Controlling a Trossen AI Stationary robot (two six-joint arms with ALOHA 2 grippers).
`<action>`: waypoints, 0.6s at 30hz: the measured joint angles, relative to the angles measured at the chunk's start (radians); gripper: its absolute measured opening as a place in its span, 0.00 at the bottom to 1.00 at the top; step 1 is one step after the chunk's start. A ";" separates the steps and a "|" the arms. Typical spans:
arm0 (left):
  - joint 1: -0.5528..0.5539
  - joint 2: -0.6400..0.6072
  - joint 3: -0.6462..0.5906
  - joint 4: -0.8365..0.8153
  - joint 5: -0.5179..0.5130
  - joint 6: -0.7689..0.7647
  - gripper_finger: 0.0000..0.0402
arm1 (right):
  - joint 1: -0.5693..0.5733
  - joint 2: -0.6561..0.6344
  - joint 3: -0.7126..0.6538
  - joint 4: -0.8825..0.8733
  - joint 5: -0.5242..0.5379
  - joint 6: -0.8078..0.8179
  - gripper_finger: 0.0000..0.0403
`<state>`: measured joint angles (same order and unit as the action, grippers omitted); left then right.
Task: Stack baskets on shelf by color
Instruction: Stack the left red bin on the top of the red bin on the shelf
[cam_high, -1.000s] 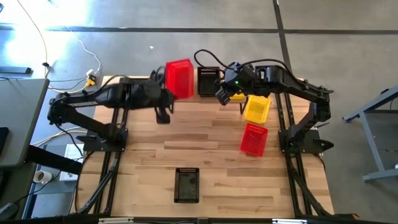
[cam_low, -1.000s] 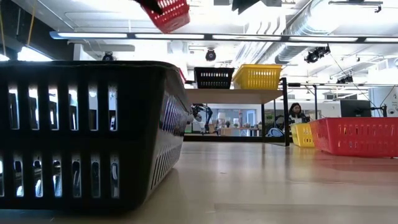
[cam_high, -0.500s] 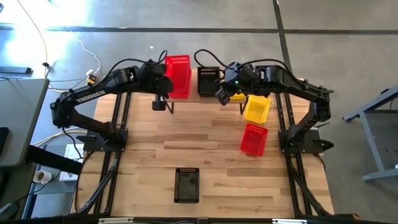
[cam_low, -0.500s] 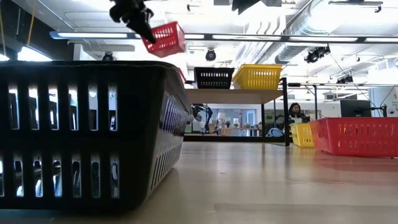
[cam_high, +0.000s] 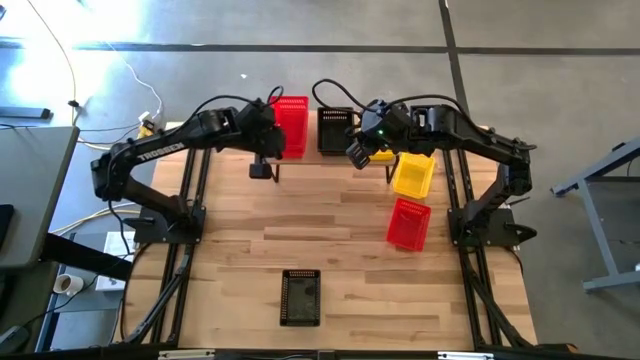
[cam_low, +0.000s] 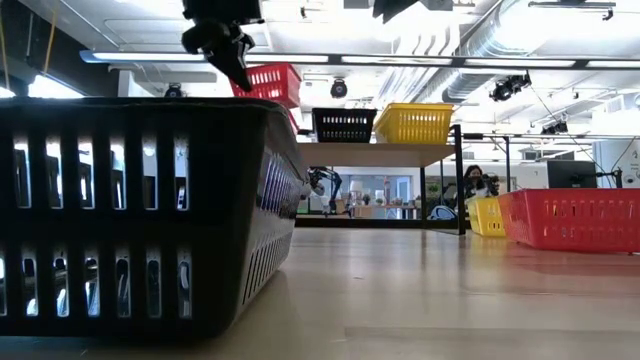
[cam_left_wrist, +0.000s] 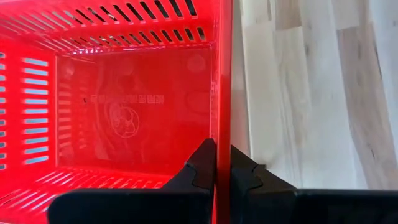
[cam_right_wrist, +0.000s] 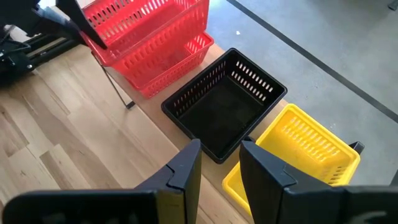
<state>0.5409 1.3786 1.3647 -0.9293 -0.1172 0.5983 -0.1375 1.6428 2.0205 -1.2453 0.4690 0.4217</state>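
My left gripper (cam_low: 225, 50) is shut on a red basket (cam_low: 268, 82) and holds it in the air over the left end of the shelf (cam_low: 380, 152). Just below it, another red basket (cam_right_wrist: 177, 62) rests by its bottom on the shelf. Beside that one stand a black basket (cam_high: 335, 128) and a yellow basket (cam_right_wrist: 298, 149), also on the shelf. My right gripper (cam_right_wrist: 221, 162) hovers open above the black and yellow baskets, with nothing between its fingers. On the table lie a yellow basket (cam_high: 413, 175), a red basket (cam_high: 408, 222) and a black basket (cam_high: 300, 297). My left gripper pinches one upright wall of the red basket at its rim (cam_left_wrist: 222, 124). One finger (cam_left_wrist: 202, 165) is inside the basket and the other (cam_left_wrist: 244, 171) is outside. The fingers slant down onto the rim from above. The basket hangs clear of everything, mouth up and about level.
The black basket on the table stands near the front edge, and in the low view its wall (cam_low: 140, 210) fills the left side. The loose yellow and red baskets lie toward the table's right. Bare wood lies in the table's middle (cam_high: 320, 215).
My left gripper has swung toward the table's far edge and come down, carrying the red basket. The basket was high and tilted. It now hangs lower and about level over the shelf's left end. My right gripper has kept still.
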 joint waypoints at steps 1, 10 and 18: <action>0.004 0.003 0.000 -0.002 0.001 0.000 0.00 | 0.000 0.000 0.000 0.000 0.000 0.000 0.24; 0.054 0.038 0.000 -0.009 0.026 0.007 0.00 | 0.000 0.000 0.000 0.000 0.000 0.013 0.24; 0.064 0.038 0.000 -0.010 0.065 0.031 0.00 | 0.000 0.000 0.000 0.000 0.000 0.023 0.24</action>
<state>0.6048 1.4162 1.3647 -0.9394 -0.0523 0.6289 -0.1371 1.6428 2.0205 -1.2453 0.4686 0.4450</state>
